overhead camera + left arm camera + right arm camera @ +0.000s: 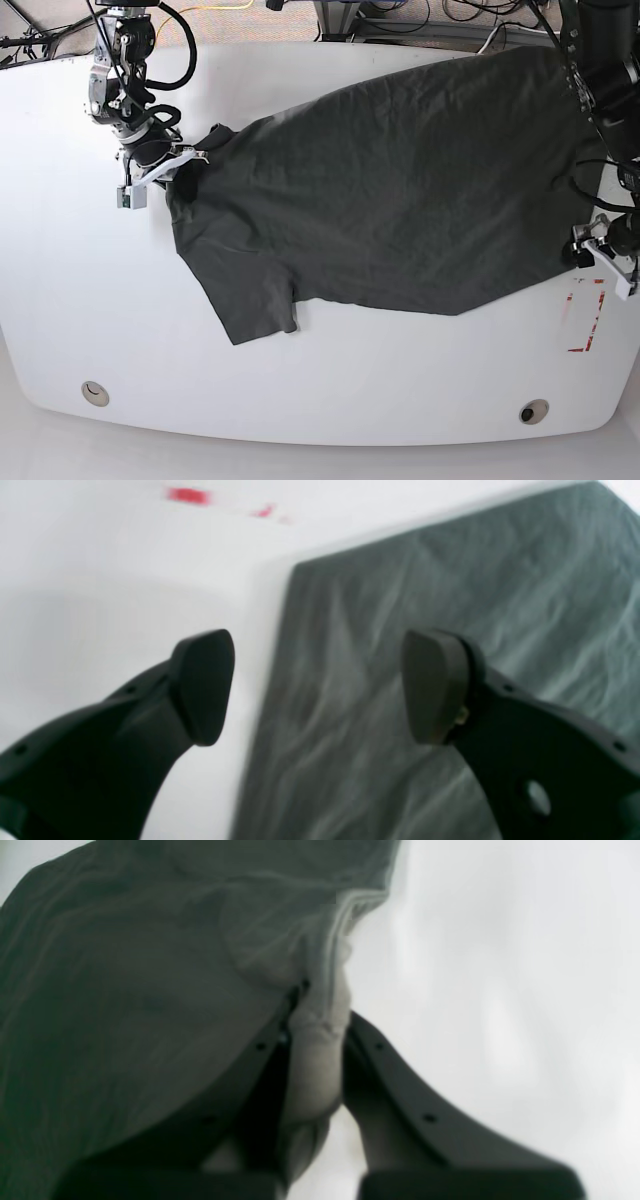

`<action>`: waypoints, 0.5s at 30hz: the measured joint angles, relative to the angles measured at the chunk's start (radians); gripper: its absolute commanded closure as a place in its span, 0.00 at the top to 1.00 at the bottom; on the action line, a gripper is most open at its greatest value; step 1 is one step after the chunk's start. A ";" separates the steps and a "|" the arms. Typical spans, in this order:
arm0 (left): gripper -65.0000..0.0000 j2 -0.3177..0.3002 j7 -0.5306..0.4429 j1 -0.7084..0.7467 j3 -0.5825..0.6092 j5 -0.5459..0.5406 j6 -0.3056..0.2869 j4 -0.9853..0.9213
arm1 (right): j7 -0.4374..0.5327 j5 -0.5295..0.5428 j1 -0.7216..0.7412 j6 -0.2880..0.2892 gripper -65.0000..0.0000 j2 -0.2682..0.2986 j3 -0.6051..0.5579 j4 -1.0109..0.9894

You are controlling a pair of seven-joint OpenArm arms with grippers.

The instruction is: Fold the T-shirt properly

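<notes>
The dark charcoal T-shirt point(400, 190) lies spread and wrinkled across the white table point(80, 300), one sleeve pointing toward the front left. In the base view my right gripper point(183, 160) sits at the shirt's left end. The right wrist view shows this gripper point(320, 1010) shut on a bunched fold of the T-shirt point(125, 990). My left gripper point(600, 252) hovers at the shirt's right edge. In the left wrist view that gripper point(320, 687) is open, nothing between its pads, straddling the straight edge of the T-shirt point(450, 580).
Red tape marks point(585, 320) lie on the table near the left gripper, blurred as red marks point(189, 496) in the left wrist view. Two round holes point(95, 392) point(533, 411) sit near the front edge. Cables run behind the table.
</notes>
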 measured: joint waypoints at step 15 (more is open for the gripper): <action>0.75 -0.014 -0.191 -0.022 0.113 0.003 0.002 -0.178 | -0.001 0.000 0.002 0.000 0.00 0.001 0.000 0.000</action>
